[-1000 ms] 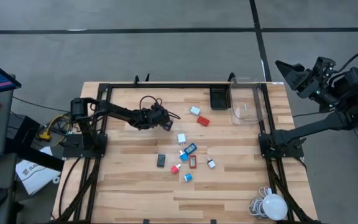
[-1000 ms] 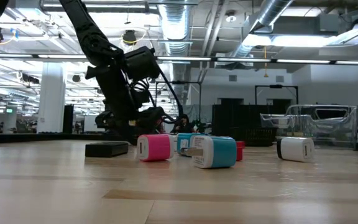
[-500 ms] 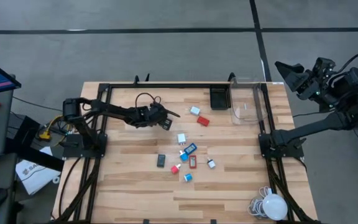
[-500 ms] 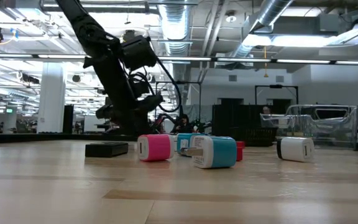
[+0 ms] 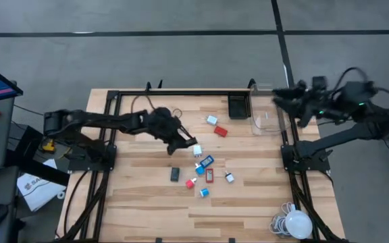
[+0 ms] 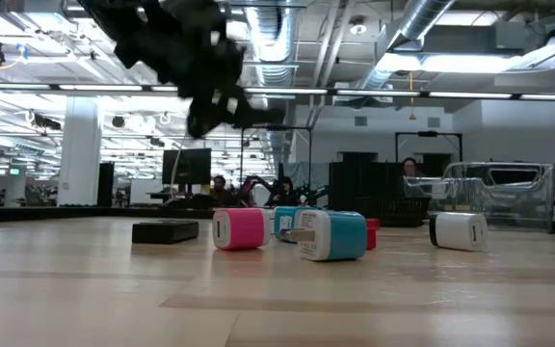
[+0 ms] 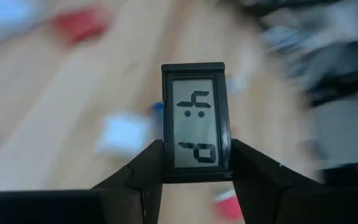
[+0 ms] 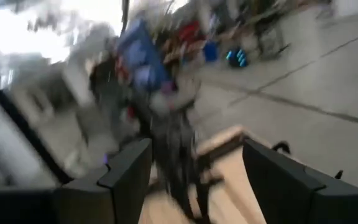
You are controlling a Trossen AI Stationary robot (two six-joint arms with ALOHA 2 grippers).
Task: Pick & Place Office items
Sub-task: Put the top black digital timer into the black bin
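Observation:
My left gripper (image 7: 196,177) is shut on a small black rectangular item with a grey digit display (image 7: 196,118). In the high view it hangs over the table's middle (image 5: 186,144), just left of a white item (image 5: 197,150). More office items lie flat in a cluster (image 5: 204,170), in blue, red, white and black. The low view shows a pink one (image 6: 239,229), a blue one (image 6: 333,236), a white one (image 6: 459,231) and a flat black one (image 6: 166,231). My right gripper (image 8: 194,180) is open, in the air near the far right corner (image 5: 290,102). My left gripper pinches the black display item between its two fingers (image 7: 145,180), which sit on its two long sides near one end (image 7: 166,168). The display faces the wrist camera and most of the item sticks out past the fingertips. It is lifted clear of the table.
A small black tray (image 5: 238,106) and a clear bin (image 5: 267,116) stand at the far edge, the bin under my right arm. A white ball lamp with a coiled cable (image 5: 296,224) lies at the near right corner. A black frame (image 5: 181,93) rims the table. People show in the room behind (image 6: 410,170).
My left arm has risen from low over the table, left of its middle, carrying the display item. My right arm has swung in from beyond the table's right edge toward the clear bin. Both wrist views are blurred by the motion.

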